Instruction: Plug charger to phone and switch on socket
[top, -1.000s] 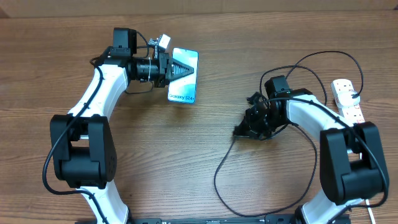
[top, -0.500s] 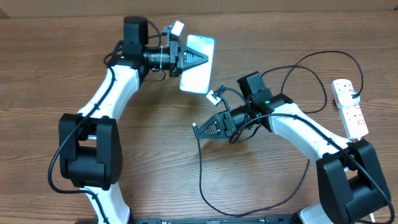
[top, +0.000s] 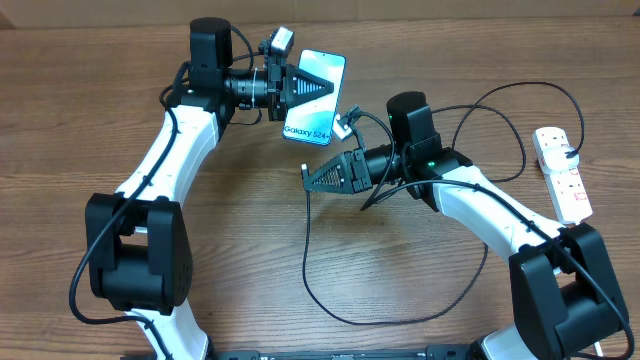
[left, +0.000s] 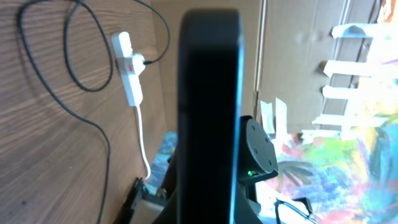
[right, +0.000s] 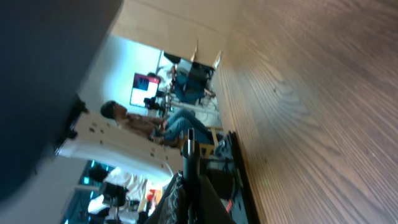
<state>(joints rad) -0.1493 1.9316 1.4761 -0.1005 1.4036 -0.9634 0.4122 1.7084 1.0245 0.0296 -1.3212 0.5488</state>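
Two grippers, both closed on their loads.
Your left gripper (top: 322, 92) is clamped on the phone (top: 305, 128) at upper centre of the overhead frame, screen facing up. Your right gripper (top: 312, 180), just below it, pinches the charger (top: 306, 240) near its plug end; the cable trails down and loops toward lower right. The socket (top: 562, 172) lies on the table (top: 80, 100) at the right edge, well apart.

free: table (top: 60, 120) far left | obstacles: charger (top: 304, 250) loop centre-front; socket (top: 562, 172) right edge
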